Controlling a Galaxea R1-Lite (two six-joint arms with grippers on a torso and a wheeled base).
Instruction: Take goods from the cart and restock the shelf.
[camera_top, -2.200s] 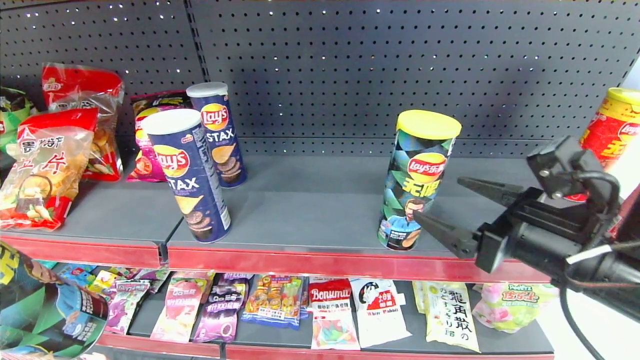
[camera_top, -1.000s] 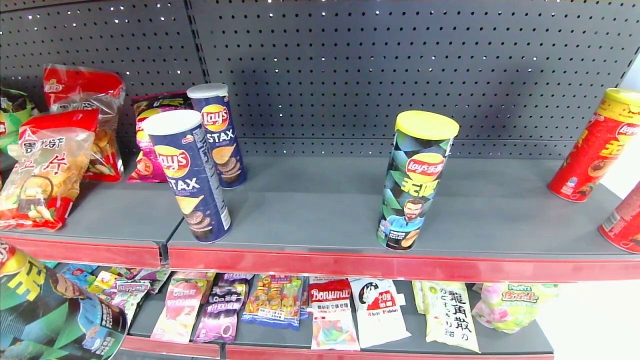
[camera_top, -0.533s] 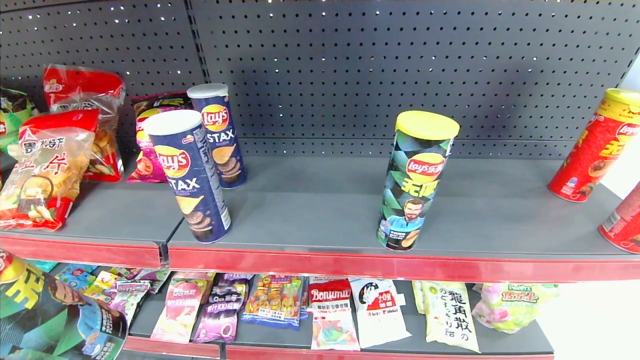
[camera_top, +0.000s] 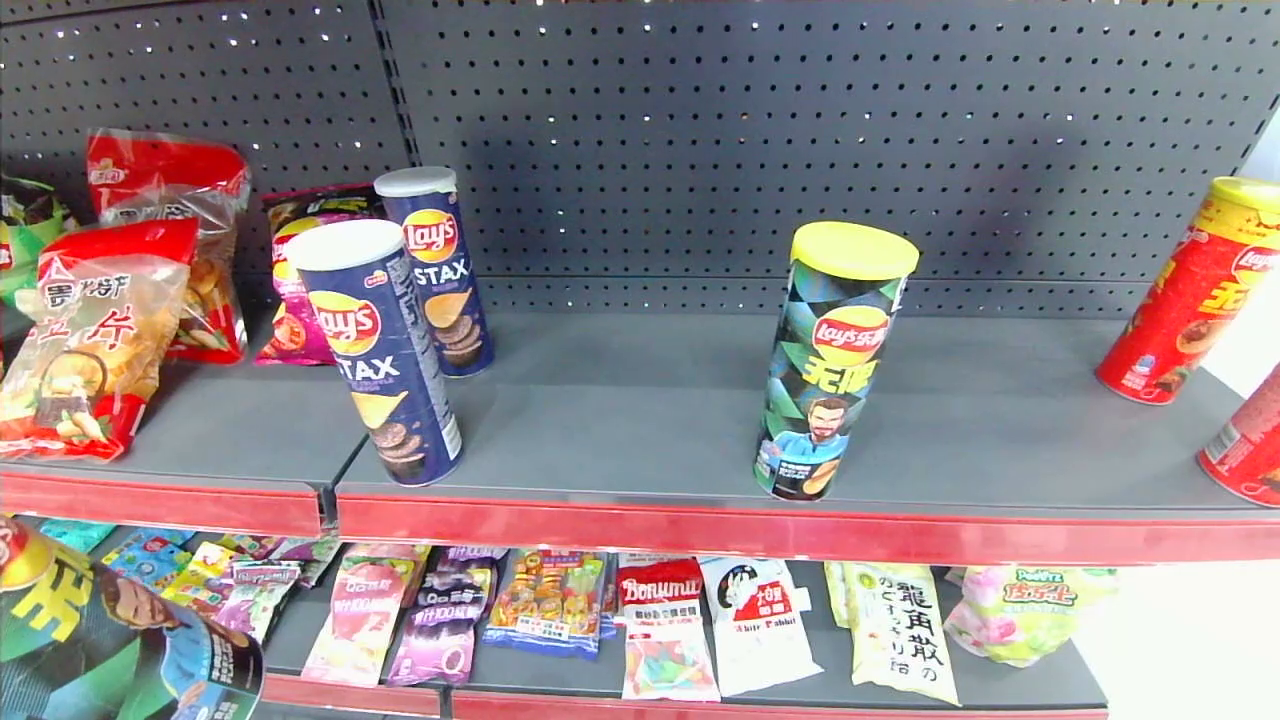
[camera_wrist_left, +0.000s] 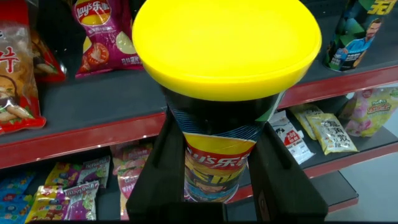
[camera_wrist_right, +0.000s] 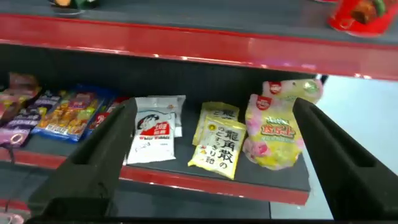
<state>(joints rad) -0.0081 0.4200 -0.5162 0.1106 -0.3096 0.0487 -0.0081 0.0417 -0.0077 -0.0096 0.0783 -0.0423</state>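
Observation:
My left gripper (camera_wrist_left: 221, 146) is shut on a green chip can with a yellow lid (camera_wrist_left: 225, 50), its fingers (camera_wrist_left: 163, 171) pressed on both sides of the can body. The same can (camera_top: 120, 645) shows tilted at the lower left, below the upper shelf's red edge (camera_top: 700, 530). A matching green can (camera_top: 835, 360) stands upright on the upper shelf near its front. My right gripper (camera_wrist_right: 214, 106) is open with nothing between its fingers, facing the lower shelf's snack packets (camera_wrist_right: 217, 140).
Two blue chip cans (camera_top: 375, 350) stand left of centre, with snack bags (camera_top: 95, 330) further left. Two red cans (camera_top: 1185, 290) stand at the shelf's right end. Bare shelf lies between the blue cans and the green can. Candy packets (camera_top: 660, 630) fill the lower shelf.
The right gripper, open beside the standing green can earlier, has left the head view. The held green can at lower left shifted slightly right and down.

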